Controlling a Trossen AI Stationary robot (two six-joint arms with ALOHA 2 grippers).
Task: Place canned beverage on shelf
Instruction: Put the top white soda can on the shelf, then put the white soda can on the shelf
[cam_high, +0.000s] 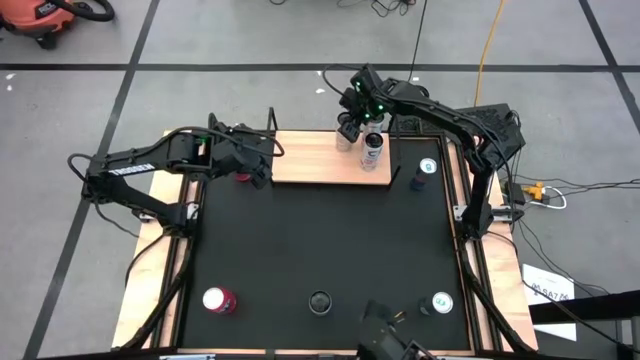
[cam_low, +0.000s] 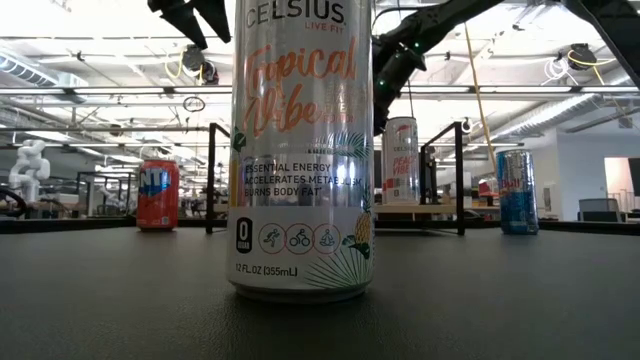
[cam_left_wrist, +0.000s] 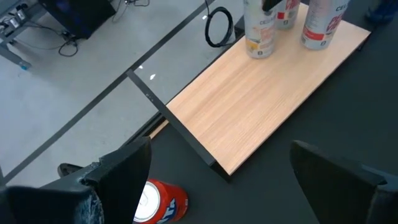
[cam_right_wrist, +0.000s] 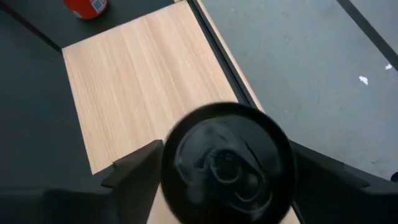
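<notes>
The shelf (cam_high: 310, 160) is a light-wood board at the table's far edge. My right gripper (cam_right_wrist: 227, 186) stands over its far edge, open around a black-topped canned beverage (cam_right_wrist: 227, 165). The same can shows in the left wrist view (cam_left_wrist: 260, 34), upright on the board. Two more cans (cam_left_wrist: 323, 25) stand on the shelf beside it. My left gripper (cam_left_wrist: 221, 186) hangs open and empty by the shelf's left end, above a red can (cam_left_wrist: 158, 202) that stands on the tabletop. My right gripper has the can between its two fingers (cam_right_wrist: 137, 171), one on each side just below the top rim (cam_right_wrist: 169, 163). The fingers come from above, pointing down. The can is upright. Its base (cam_left_wrist: 260, 55) looks set on the shelf board near the far edge.
A tall Celsius can (cam_low: 300, 150) stands close to the low camera and hides part of the shelf. A blue can (cam_high: 425, 172) stands right of the shelf. Three cans (cam_high: 218, 300) (cam_high: 320, 300) (cam_high: 440, 303) stand near the table's near edge. Black uprights (cam_low: 213, 175) mark the shelf's corners.
</notes>
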